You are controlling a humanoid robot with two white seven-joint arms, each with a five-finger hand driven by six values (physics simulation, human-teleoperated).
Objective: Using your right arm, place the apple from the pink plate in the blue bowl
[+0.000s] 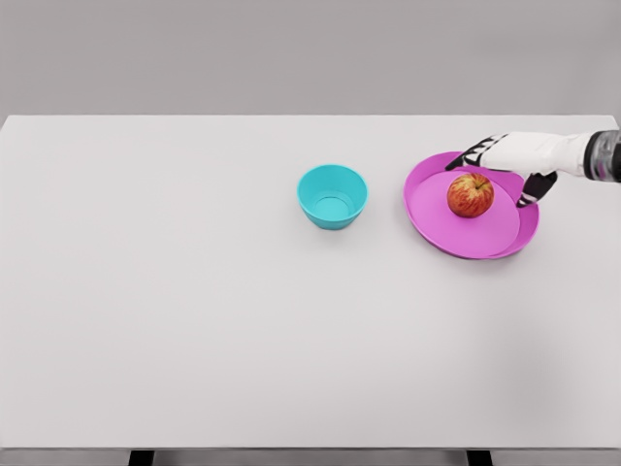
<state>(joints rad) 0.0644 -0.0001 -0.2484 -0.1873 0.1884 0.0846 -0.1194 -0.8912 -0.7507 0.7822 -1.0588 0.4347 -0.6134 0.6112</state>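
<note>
The white worktop (194, 330) lies wide and bare to the left and front. The pink plate (456, 233) sits right of centre, tilted. The right hand (511, 160) hovers over its far rim, fingers (532, 190) spread, holding nothing. The blue bowl (333, 195) stands apart, left of the plate. The apple (470, 195) rests on the plate, stem up.

Count, per kind:
- apple (470, 195): 1, red, on plate
- pink plate (456, 228): 1
- blue bowl (332, 196): 1, at plate's 9 o'clock
- white table (194, 320): 1
- robot hand (509, 160): 1, at plate's 1 o'clock
</note>
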